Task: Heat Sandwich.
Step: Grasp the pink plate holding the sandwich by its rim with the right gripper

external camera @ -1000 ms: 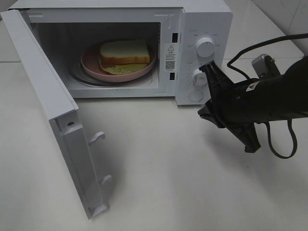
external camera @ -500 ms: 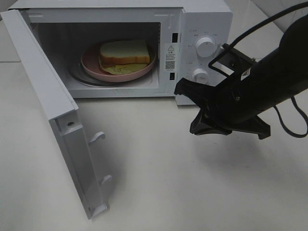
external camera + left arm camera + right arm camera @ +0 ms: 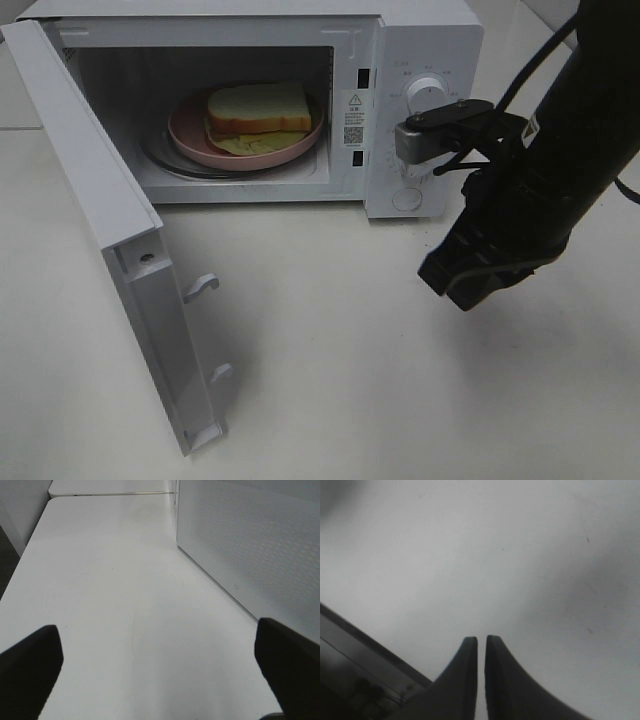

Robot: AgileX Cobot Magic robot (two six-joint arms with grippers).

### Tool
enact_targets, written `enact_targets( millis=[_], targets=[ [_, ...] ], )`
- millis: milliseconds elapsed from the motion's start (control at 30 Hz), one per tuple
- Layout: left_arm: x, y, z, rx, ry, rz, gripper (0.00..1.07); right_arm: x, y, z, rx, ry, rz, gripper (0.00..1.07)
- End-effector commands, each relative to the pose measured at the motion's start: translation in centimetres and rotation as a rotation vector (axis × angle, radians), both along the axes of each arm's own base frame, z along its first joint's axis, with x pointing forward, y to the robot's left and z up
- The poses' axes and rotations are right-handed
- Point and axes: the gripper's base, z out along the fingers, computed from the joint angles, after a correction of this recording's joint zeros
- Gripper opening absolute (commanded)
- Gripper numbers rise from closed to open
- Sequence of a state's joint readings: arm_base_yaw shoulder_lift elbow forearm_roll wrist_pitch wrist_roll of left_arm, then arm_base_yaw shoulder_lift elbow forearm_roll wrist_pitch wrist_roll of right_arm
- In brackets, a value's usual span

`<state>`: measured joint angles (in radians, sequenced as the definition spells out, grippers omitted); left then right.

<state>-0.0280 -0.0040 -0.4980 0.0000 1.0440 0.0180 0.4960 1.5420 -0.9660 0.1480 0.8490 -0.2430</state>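
With square white-bread sandwich (image 3: 258, 108) loaded, move right arm to white microwave control panel (left gripper (image 3: 157, 650) spread wide, right gripper (image 3: 481, 645) seemingly pinched empty).

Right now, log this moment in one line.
stage: square white-bread sandwich on round pink plate inside white microwave | white door: open | right fingers: shut, empty

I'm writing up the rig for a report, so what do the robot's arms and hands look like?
The right arm is matte black and bulky, with a grey camera box bracketed on and black cables trailing off it. The right hand has two dark, tapered fingers. The left hand shows only two blunt black finger ends.
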Motion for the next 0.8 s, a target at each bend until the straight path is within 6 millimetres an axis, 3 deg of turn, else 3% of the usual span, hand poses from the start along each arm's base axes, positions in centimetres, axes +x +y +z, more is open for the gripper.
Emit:
enact_targets(
  millis=[33,133,433,633,700,767,800],
  targets=[
    [-0.33,-0.06,0.02,-0.009,-0.039,0.002,1.01,-0.27,-0.42,0.71,-0.045,0.001,0.298,0.09],
    [-0.33,-0.06,0.02,-0.009,-0.039,0.002,1.01,-0.46,-0.52,1.14,-0.059,-0.026,0.585,0.09],
    [-0.33,-0.06,0.02,-0.009,-0.039,0.002,1.01,-0.51,-0.57,1.19,-0.071,-0.083,0.963,0.10],
    [-0.33,-0.06,0.02,-0.009,-0.039,0.002,1.01,-0.35,-0.70,1.17,-0.095,-0.103,1.033,0.14],
    [-0.33,-0.06,0.02,-0.009,-0.039,0.002,1.01,-0.23,-0.75,1.17,-0.107,-0.112,1.026,0.20],
    [-0.33,-0.06,0.02,-0.009,-0.039,0.002,1.01,-0.05,-0.72,1.18,-0.112,-0.126,0.988,0.38],
    [-0.33,-0.06,0.02,-0.009,-0.039,0.002,1.01,-0.05,-0.72,1.18,-0.112,-0.126,0.988,0.38]
  ],
)
